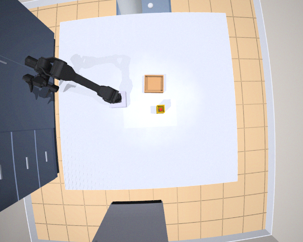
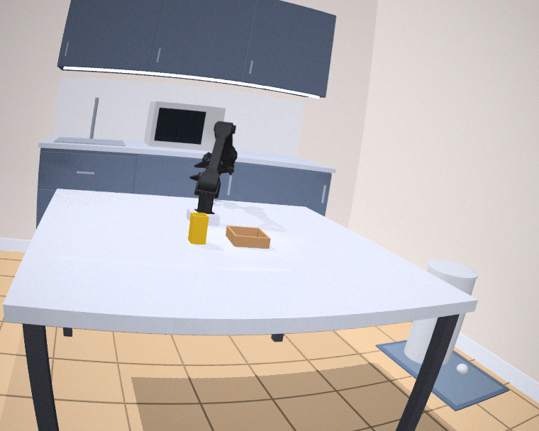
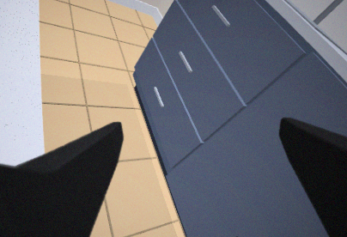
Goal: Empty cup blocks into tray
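We find our arm raised and folded back toward the tabletop's left edge in the top view; our gripper is empty, fingers wide apart.

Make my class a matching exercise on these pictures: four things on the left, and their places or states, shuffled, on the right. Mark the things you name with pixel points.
Things
1. Yellow square cup [image 1: 156, 105] [image 2: 198, 229]
2. Shallow orange-brown tray [image 1: 153, 92] [image 2: 251, 241]
3. Small red block [image 1: 160, 109]
4. Black gripper jaws

Places or states
A. Inside the cup
B. Spread open, with nothing between them
C. Upright on the white table [image 1: 146, 156] [image 2: 242, 292], holding blocks
D. On the table beside the cup, with no block in it

Right pairs
1-C
2-D
3-A
4-B
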Available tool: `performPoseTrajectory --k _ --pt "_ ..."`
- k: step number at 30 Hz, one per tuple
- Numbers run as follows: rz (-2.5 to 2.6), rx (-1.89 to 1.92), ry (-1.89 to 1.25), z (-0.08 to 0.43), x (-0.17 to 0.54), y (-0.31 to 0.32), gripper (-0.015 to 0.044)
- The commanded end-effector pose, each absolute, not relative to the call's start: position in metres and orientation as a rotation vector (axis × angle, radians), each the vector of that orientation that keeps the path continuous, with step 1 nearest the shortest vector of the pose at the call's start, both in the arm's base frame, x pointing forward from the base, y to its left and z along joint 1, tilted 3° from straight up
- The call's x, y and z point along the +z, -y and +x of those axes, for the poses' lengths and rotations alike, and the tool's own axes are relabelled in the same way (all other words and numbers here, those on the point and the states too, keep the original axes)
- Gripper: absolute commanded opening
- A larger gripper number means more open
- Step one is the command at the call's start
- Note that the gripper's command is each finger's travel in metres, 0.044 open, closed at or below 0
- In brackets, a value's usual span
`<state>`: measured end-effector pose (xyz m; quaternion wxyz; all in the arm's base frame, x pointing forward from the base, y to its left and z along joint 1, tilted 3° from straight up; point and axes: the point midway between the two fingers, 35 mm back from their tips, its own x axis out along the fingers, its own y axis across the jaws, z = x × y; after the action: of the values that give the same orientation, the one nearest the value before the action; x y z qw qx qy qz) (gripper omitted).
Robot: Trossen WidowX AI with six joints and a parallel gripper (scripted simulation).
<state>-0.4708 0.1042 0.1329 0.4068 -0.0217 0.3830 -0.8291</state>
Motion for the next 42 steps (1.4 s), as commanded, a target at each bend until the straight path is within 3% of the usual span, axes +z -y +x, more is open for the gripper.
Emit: performPoseTrajectory --k 1,11,27,42 --pt "-0.053 -2.093 -0.966 -0.471 0.133 -0.105 0.0426" --pt "0.128 -2.284 -0.942 -0.440 0.136 -0.173 0.0440" --pt "0.462 -2.726 -0.819 -0.328 0.143 -0.303 0.0440" --pt "0.657 -3.020 -0.650 -0.217 0.134 -0.351 0.0440"
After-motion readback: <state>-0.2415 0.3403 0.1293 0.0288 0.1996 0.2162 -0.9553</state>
